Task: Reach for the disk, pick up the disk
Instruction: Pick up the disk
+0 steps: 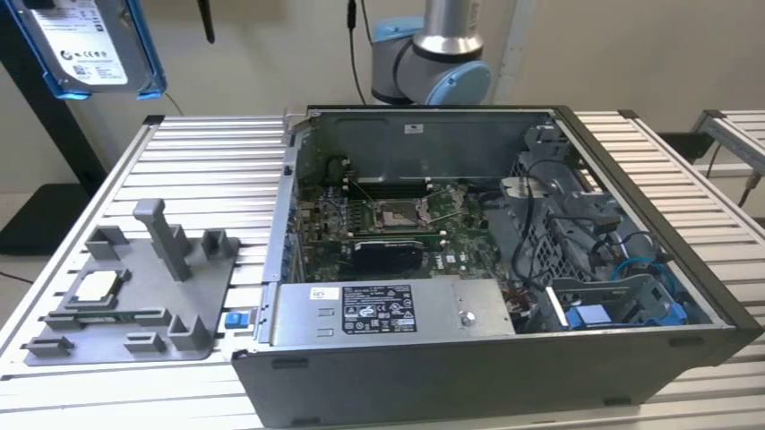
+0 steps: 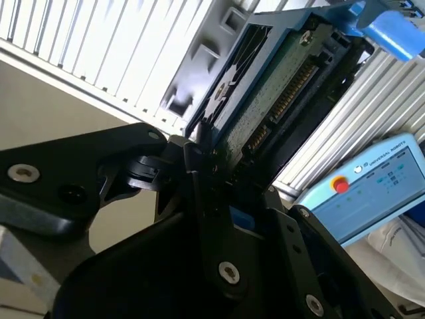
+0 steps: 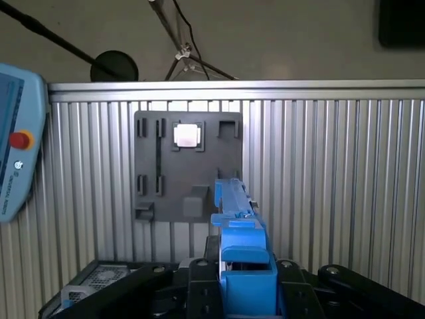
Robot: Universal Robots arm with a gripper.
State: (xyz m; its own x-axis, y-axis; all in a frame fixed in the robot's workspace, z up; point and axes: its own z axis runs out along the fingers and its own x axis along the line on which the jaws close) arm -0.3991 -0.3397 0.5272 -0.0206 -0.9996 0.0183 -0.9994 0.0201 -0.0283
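The flat silver-grey hard disk with a white label and a bright blue plastic bracket (image 1: 91,43) hung in the air at the far end of the exterior view's left, well above the ribbed aluminium table (image 1: 197,152) and clear of everything on it. In both wrist views the black gripper (image 3: 244,287) had its jaws drawn in narrow against the disk, one finger on each flat face, gripping it edge-on. In the second wrist view the black fingers (image 2: 196,157) pressed on the disk's underside, where its green circuit board (image 2: 279,86) faced the camera.

Below the disk in the first wrist view lay the flat grey plastic fixture plate (image 3: 149,179), and a small square silver chip (image 3: 187,135) sat in one of its pockets. In the exterior view that plate (image 1: 120,327) rested on the near left part of the table, with the chip (image 1: 96,285) toward its left side. A small blue plastic clip (image 1: 236,319) lay just beside the plate's right edge.

The open dark grey computer case (image 1: 478,381) took up the middle and right of the table, its green board exposed. The grey and blue robot arm base (image 1: 431,58) stood behind the case. A pale blue teach pendant with a red button (image 2: 372,189) lay off the table's edge.
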